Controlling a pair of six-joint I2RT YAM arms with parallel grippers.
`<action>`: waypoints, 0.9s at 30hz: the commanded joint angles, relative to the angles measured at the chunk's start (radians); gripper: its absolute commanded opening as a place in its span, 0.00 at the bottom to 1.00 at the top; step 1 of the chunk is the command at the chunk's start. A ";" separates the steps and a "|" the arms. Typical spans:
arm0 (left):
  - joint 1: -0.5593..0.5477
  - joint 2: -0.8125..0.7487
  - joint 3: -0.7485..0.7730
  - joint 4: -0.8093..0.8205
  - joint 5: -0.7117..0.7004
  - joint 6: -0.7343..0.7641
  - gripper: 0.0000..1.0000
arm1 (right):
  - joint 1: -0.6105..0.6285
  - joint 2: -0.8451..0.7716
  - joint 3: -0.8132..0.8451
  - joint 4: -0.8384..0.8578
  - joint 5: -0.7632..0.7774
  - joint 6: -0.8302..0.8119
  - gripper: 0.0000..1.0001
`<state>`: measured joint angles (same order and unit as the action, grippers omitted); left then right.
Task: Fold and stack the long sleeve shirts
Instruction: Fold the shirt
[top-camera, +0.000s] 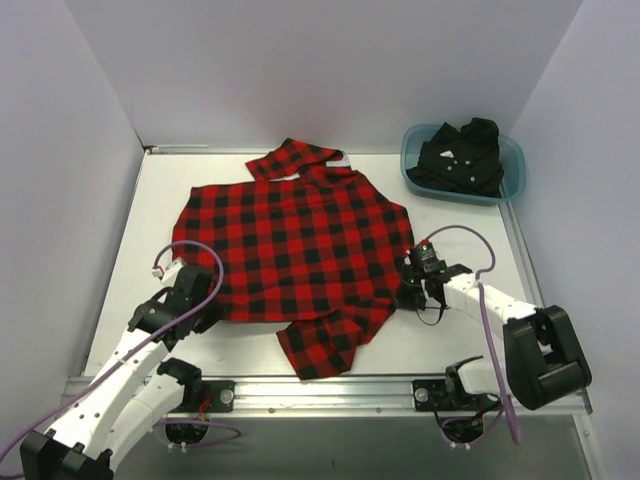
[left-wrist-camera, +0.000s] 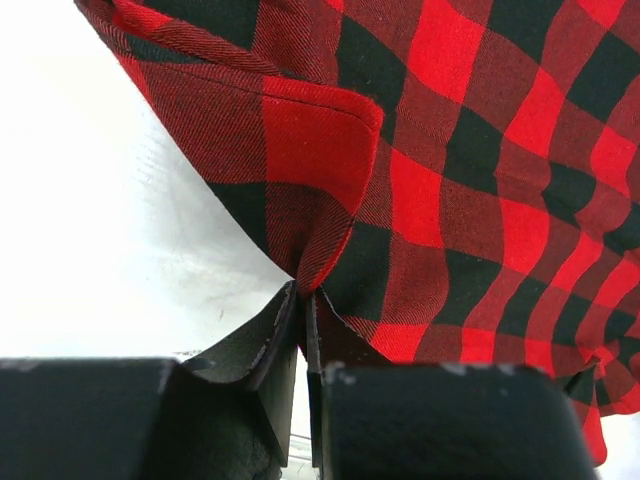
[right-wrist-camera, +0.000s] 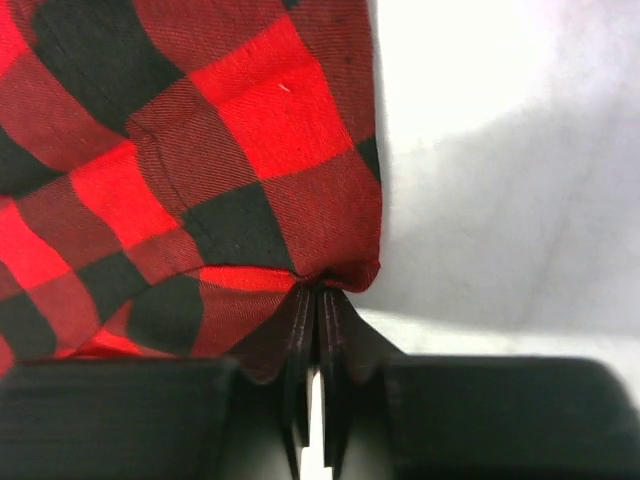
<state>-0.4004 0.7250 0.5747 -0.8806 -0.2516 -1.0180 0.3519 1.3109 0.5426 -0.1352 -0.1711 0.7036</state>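
Note:
The red-and-black check flannel shirt (top-camera: 295, 245) lies spread on the white table, one sleeve at the back and one folded at the front. My left gripper (top-camera: 207, 312) is shut on its front left hem; the left wrist view shows the cloth (left-wrist-camera: 420, 190) pinched at the gripper's (left-wrist-camera: 303, 292) tips. My right gripper (top-camera: 408, 293) is shut on the shirt's front right edge; the right wrist view shows the cloth (right-wrist-camera: 200, 170) pinched at the gripper's (right-wrist-camera: 317, 290) tips. The black shirt (top-camera: 460, 155) lies bunched in the teal tub.
The teal tub (top-camera: 512, 172) stands at the back right corner. White walls close the table on the left, back and right. A metal rail (top-camera: 330, 392) runs along the near edge. Bare table (top-camera: 150, 210) lies left of the shirt.

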 joint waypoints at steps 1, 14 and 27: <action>-0.009 -0.016 0.020 -0.060 0.012 -0.017 0.15 | -0.005 -0.064 -0.003 -0.137 0.024 -0.016 0.01; -0.012 0.050 0.073 -0.067 -0.077 0.007 0.16 | -0.030 -0.225 0.224 -0.411 0.051 -0.153 0.00; 0.135 0.301 0.132 0.179 -0.106 0.159 0.16 | -0.051 0.128 0.508 -0.411 0.016 -0.237 0.02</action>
<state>-0.3126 0.9932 0.6704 -0.7975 -0.3393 -0.9318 0.3149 1.3907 0.9993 -0.5022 -0.1589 0.5003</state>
